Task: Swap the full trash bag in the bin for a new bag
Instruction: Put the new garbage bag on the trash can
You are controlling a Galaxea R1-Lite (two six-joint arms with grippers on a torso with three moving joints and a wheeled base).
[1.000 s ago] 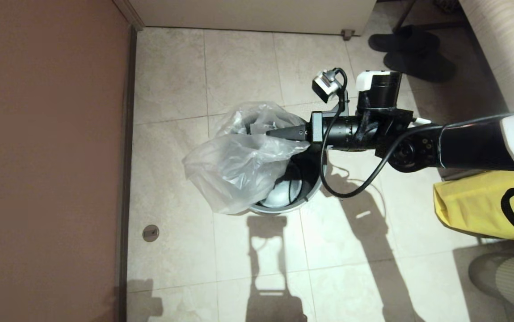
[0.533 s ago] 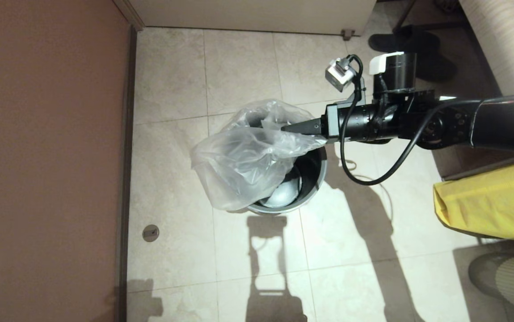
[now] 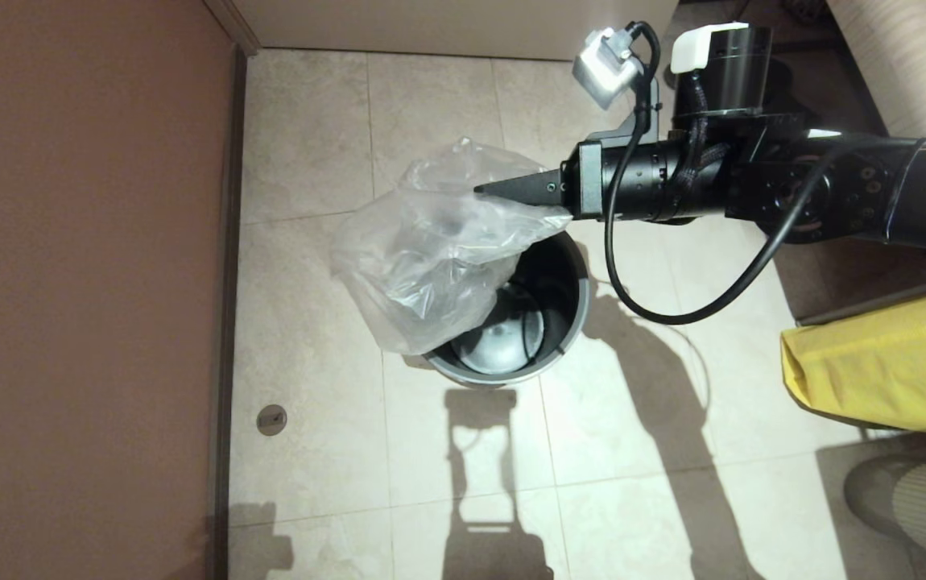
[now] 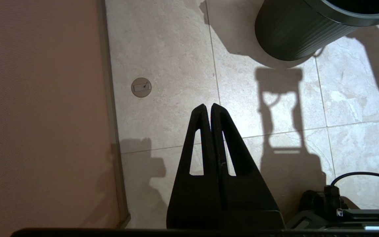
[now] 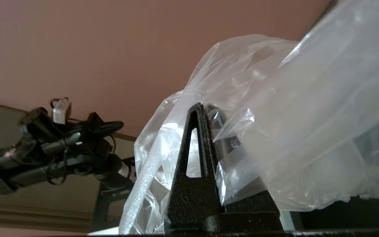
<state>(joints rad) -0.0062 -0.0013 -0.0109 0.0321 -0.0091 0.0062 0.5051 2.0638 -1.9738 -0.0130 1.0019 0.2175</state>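
Note:
The dark grey bin (image 3: 580,310) stands on the tiled floor, and its glossy black inside shows. My right gripper (image 3: 503,192) hangs above the bin's far rim, shut on an edge of the clear, crinkly new bag (image 3: 423,266). The bag droops from the fingers over the bin's left side and partly hides the opening. In the right wrist view the new bag (image 5: 275,131) is pinched at the right gripper (image 5: 202,110) and billows round the fingers. My left gripper (image 4: 208,107) is shut and empty, high over the floor near the bin (image 4: 301,33).
A brown wall (image 3: 84,282) runs along the left, close to the bin. A yellow sheet (image 3: 874,370) lies at the right and dark slippers (image 3: 745,89) at the top right. A round floor drain (image 3: 271,419) sits near the wall.
My right gripper has risen with the bag. The bag has lifted higher off the bin, and more of the bin's inside shows.

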